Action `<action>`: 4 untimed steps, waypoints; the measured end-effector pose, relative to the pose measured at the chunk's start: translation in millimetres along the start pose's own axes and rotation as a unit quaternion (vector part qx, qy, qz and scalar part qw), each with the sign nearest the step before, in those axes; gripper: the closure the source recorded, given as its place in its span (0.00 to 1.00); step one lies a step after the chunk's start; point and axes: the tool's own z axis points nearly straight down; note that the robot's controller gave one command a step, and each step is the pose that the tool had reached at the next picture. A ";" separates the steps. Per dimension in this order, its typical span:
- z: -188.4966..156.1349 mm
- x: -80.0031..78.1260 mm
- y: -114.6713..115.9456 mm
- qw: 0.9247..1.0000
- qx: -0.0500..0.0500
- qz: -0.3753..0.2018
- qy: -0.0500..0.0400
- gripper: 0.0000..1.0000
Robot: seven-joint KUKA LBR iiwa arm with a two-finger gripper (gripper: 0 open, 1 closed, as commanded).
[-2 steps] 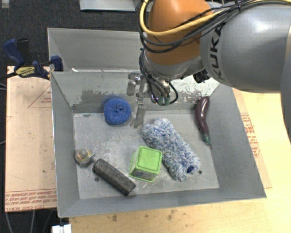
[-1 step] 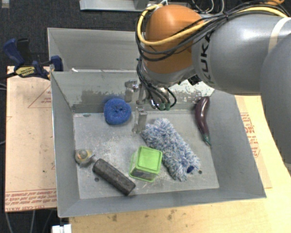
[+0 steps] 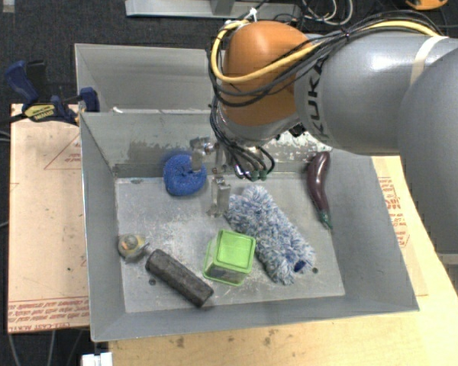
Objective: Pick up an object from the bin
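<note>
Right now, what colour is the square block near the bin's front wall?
The square plastic block is lime green, clearest in the camera view.

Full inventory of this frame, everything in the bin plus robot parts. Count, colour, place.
bin: 1, grey metal, centre of the view
round lump: 1, blue, back left of the floor
fluffy duster: 1, blue and white, centre right, lying diagonally
square cup: 1, bright green, front centre, touching the duster's left side
cylinder: 1, dark grey, front left, lying diagonally
small round piece: 1, tan and grey, left, just behind the cylinder's end
aubergine-shaped thing: 1, dark purple, on the right wall
arm: 1, silver with orange wrist cover and cables, in from the right; jaws low between the round lump and the duster, nothing seen in them
</note>
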 end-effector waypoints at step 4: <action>64.1 24.9 -84.5 0.998 -0.001 -0.068 -0.002 0.00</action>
